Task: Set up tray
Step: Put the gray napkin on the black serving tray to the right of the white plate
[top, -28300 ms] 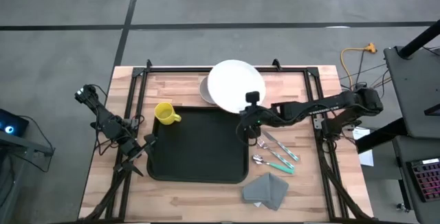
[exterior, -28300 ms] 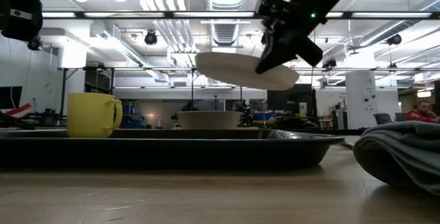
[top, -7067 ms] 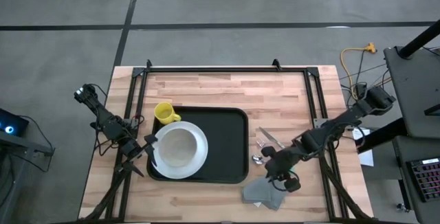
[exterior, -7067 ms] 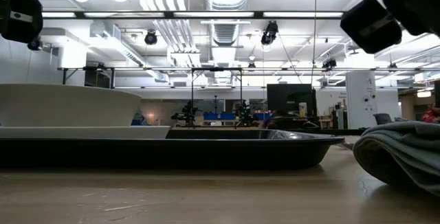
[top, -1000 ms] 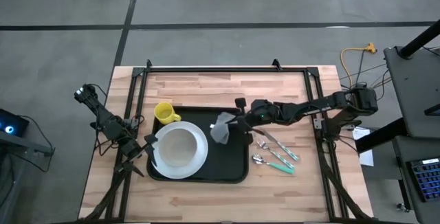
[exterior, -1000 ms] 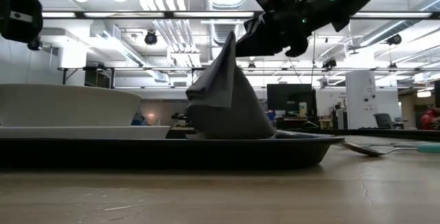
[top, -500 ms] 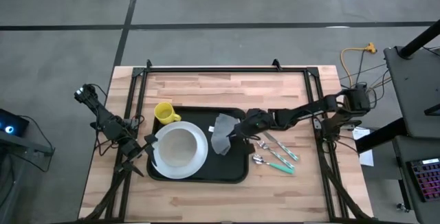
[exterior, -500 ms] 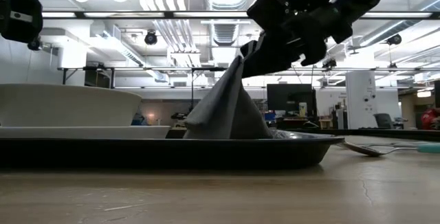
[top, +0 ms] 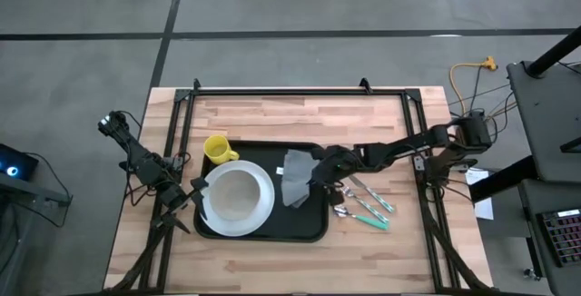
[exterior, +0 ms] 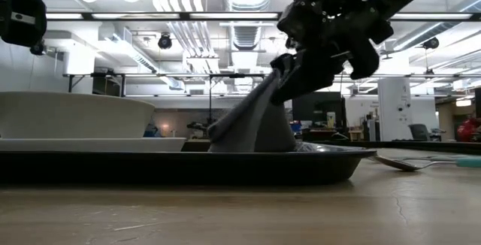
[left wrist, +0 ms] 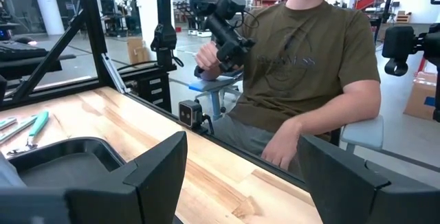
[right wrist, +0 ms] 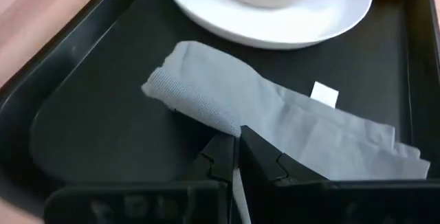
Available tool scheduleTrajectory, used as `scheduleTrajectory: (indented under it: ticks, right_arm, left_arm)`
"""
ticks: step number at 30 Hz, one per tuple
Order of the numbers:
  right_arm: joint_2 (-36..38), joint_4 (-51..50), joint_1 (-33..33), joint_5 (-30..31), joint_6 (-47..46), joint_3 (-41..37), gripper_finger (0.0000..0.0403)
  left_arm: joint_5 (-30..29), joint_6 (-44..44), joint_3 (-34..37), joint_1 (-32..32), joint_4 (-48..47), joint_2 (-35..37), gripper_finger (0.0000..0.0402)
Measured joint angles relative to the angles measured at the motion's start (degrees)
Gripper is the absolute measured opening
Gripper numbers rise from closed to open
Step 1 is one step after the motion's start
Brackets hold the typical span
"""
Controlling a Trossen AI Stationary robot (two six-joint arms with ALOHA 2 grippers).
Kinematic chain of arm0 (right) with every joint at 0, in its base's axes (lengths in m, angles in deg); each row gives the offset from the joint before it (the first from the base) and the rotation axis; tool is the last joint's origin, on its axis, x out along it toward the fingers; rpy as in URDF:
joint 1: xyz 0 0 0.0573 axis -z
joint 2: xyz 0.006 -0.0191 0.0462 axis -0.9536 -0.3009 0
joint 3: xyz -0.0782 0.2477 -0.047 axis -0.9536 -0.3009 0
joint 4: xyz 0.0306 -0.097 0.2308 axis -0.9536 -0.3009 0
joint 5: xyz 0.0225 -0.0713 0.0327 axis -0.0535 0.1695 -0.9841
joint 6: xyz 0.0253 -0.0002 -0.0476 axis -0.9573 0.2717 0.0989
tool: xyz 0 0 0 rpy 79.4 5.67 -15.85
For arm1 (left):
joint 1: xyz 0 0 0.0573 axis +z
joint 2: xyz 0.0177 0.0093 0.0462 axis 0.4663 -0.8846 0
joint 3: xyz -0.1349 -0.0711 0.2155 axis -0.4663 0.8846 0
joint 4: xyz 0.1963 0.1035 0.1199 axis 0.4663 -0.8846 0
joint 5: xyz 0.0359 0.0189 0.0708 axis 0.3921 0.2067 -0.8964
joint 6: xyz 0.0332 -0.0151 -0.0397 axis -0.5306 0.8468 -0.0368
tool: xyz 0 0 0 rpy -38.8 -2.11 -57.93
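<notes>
**Now laying the napkin on the tray**

Left to right across the worktop: the left gripper waits at the tray's left edge, fingers spread wide w/ nothing between them; beyond the table a seated person shows in the left wrist view. The tray sits mid-table toward the front edge. A yellow mug stands by its back-left corner, on the tray. A white plate w/ a bowl on it fills the tray's left half. On the right half hangs the grey napkin, only its lower end touching the tray; one corner is lifted, pinched in the clenched right gripper, seen clearly in the right wrist view. Right of the tray, on bare wood, lie a fork, knife and spoon, teal-handled cutlery.

Step in hand, by judgement: setting the napkin down. Next move prob. calls for lowering the corner, letting go, backing off w/o dragging the cloth, then fetching the cutlery.
</notes>
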Motion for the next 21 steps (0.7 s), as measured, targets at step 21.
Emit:
scheduleTrajectory:
  ticks: [21]
  right_arm:
    - [2.1, -10.0, -0.4, -1.4, 4.6, 0.2, 0.0009]
  left_arm:
    - [0.0, 0.0, 0.0, 0.0, 0.0, 0.0, 0.0255]
